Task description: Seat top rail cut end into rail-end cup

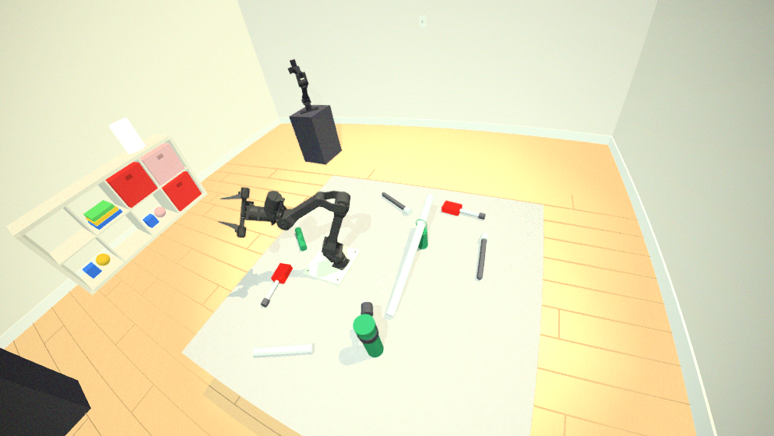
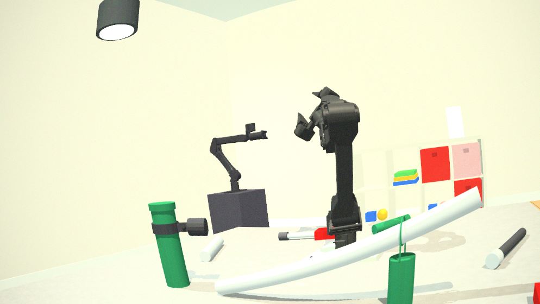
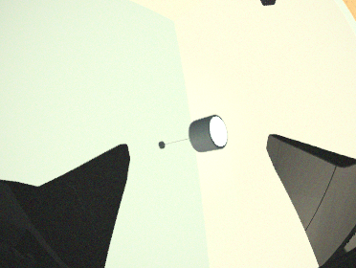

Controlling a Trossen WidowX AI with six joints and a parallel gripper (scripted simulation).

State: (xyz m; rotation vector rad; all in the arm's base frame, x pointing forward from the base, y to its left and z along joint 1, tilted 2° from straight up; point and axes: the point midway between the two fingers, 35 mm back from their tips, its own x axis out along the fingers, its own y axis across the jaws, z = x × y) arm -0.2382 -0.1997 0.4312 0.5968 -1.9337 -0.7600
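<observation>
The gripper is raised, well apart from the rail, with its jaws spread wide and nothing between them. The wrist view shows both fingers apart, with a lamp visible in the background through the gap. The rail, white and slightly bowed, passes through the loop above the short post. It slopes, with its far end raised beyond the loop and its other end low, near the foot of the big post. That low end is outside the cup and below its level; the rail is not seated. The cup projects sideways from the band, which encircles the big post just below the green cap. A white tube lies apart from the big post. A green tube lies near the arm. Whether the rail's low end touches the mat cannot be determined.
</observation>
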